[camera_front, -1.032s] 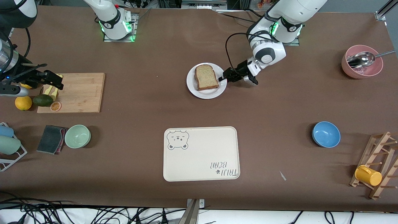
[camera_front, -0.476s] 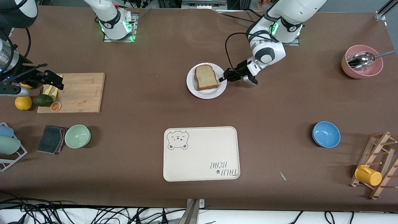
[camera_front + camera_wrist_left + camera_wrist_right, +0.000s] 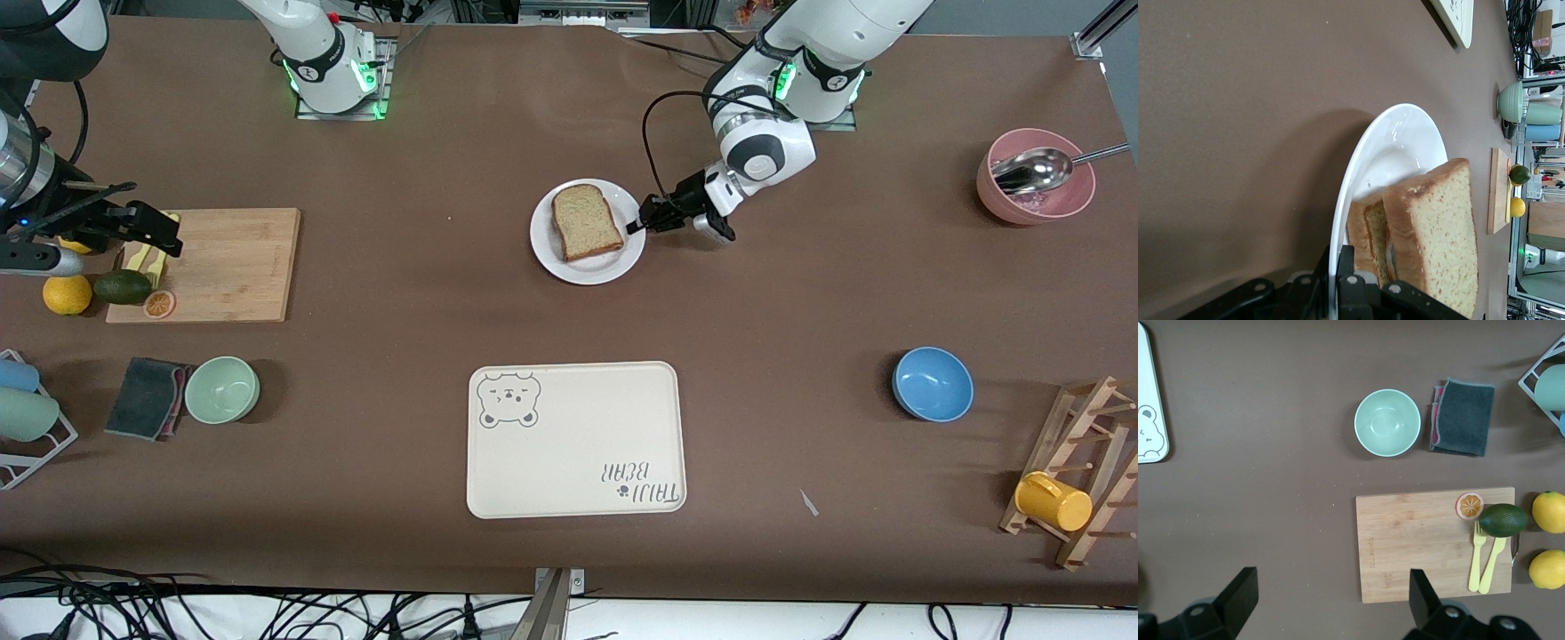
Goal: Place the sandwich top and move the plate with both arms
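Reading "TAIJI BEAR" on tray (image 3: 578,440); left fingers (image 3: 638,222) pinching plate (image 3: 573,265) rim, right fingers (image 3: 1238,597) spread.

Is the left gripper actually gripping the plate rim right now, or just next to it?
Touching. In the left wrist view the left gripper has its fingers closed over the plate at its rim, no gap showing; the front view agrees, with the fingertips at the plate's edge.
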Motion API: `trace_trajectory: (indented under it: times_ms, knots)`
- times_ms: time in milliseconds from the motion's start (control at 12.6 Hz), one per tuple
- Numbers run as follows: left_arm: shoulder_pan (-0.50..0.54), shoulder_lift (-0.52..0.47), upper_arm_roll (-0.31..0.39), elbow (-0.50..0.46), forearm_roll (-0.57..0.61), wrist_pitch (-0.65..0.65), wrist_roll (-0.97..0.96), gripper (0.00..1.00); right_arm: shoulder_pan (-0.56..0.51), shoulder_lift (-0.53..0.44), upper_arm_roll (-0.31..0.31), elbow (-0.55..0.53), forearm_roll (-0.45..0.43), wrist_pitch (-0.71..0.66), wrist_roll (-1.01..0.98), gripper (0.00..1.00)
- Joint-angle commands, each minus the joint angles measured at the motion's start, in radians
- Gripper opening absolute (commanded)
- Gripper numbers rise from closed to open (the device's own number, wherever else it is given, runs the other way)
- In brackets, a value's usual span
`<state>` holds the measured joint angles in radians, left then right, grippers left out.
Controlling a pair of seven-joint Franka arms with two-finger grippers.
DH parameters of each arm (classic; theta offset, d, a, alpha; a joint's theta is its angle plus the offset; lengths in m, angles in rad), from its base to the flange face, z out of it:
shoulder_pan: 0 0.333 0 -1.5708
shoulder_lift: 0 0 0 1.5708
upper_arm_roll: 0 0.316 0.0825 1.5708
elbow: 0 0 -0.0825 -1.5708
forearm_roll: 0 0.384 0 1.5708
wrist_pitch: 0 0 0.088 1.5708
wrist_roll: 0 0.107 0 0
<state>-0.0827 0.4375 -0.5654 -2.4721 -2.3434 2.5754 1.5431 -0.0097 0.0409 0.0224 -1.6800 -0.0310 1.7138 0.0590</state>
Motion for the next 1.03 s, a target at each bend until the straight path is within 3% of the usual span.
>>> trace_trajectory:
  times_ms: [0,556,952]
  knots:
    - [-0.006,0.003,0.001,0.025,-0.028,0.020,0.031,0.00,-0.006,-0.006,0.005,0.008,-0.015,-0.016,-0.014,1.00]
    - [0.020,-0.003,0.001,0.110,-0.030,0.075,0.017,0.00,-0.006,-0.004,0.002,0.008,-0.017,0.001,-0.013,1.00]
    - [0.015,0.007,0.002,0.258,-0.028,0.149,-0.104,0.00,-0.006,-0.003,0.004,0.006,-0.017,0.006,0.019,1.00]
